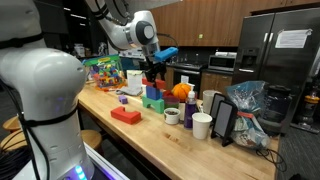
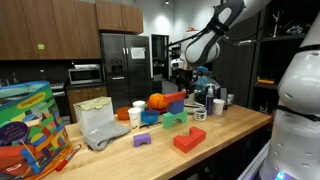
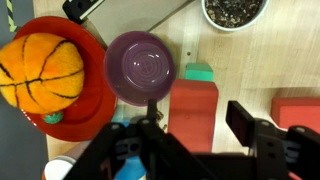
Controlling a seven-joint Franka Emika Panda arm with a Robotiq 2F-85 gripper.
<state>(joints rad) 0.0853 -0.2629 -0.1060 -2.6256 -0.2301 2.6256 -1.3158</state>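
Claw [image 3: 197,122] spread apart, above a red block [image 3: 195,100] just beside the purple bowl [image 3: 140,68], orange ball [image 3: 45,65] on a red plate [image 3: 75,122] at the bowl's other side

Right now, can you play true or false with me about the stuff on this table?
1. The orange ball sits on a red plate. True.
2. The fingers are squeezing the orange ball. False: they stand apart over a red block, and the ball lies off to the side.
3. A purple bowl is right beside the red plate. True.
4. The fridge is bright yellow. False: it is dark grey metal.
5. The round bowl at the top of the wrist view is empty. False: it holds dark little bits.
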